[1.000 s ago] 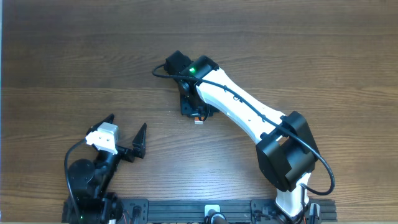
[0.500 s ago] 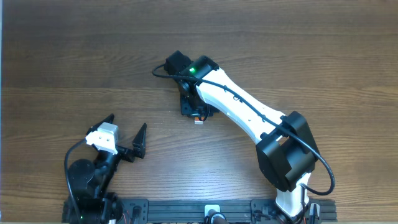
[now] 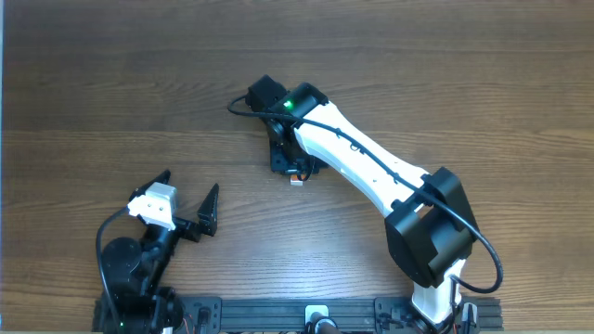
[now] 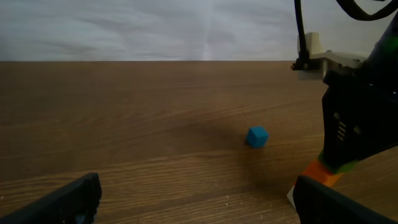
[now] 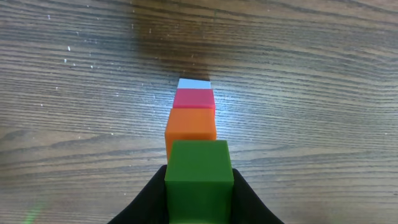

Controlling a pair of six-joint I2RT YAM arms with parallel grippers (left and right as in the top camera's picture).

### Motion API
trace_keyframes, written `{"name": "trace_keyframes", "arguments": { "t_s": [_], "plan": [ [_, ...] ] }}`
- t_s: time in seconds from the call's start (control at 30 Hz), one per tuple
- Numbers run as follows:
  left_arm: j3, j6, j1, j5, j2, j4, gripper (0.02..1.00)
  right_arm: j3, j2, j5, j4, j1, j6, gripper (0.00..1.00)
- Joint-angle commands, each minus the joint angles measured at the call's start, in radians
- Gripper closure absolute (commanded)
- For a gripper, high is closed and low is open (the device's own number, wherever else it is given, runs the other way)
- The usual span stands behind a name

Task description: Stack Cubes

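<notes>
In the right wrist view my right gripper [image 5: 199, 182] is shut on a green cube [image 5: 199, 169]. That cube sits directly over a stack of an orange cube [image 5: 191, 127], a pink cube [image 5: 194, 98] and a pale one [image 5: 194, 83] at the base. In the top view the right gripper [image 3: 286, 158] points down at mid-table, with a bit of the stack [image 3: 297, 179] peeking out beside it. A lone blue cube [image 4: 257, 136] lies on the wood in the left wrist view, left of the stack [image 4: 328, 173]. My left gripper [image 3: 191, 182] is open near its base, holding nothing.
The wooden table [image 3: 464, 83] is bare around the stack. The right arm [image 3: 362, 167] stretches diagonally from the bottom right to the centre. A pale wall edge [image 4: 155, 28] lies beyond the table's far side.
</notes>
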Motion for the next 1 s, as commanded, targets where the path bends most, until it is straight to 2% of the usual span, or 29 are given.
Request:
{"name": "trace_keyframes", "arguments": {
  "t_s": [0.03, 1.0],
  "plan": [
    [-0.006, -0.011, -0.005, -0.007, -0.005, 0.0, 0.02, -0.007, -0.037, -0.004, -0.002, 0.008, 0.01, 0.989],
    [-0.006, -0.011, -0.005, -0.007, -0.005, 0.0, 0.018, -0.007, -0.029, 0.003, 0.016, 0.021, 0.01, 0.991]
  ]
}}
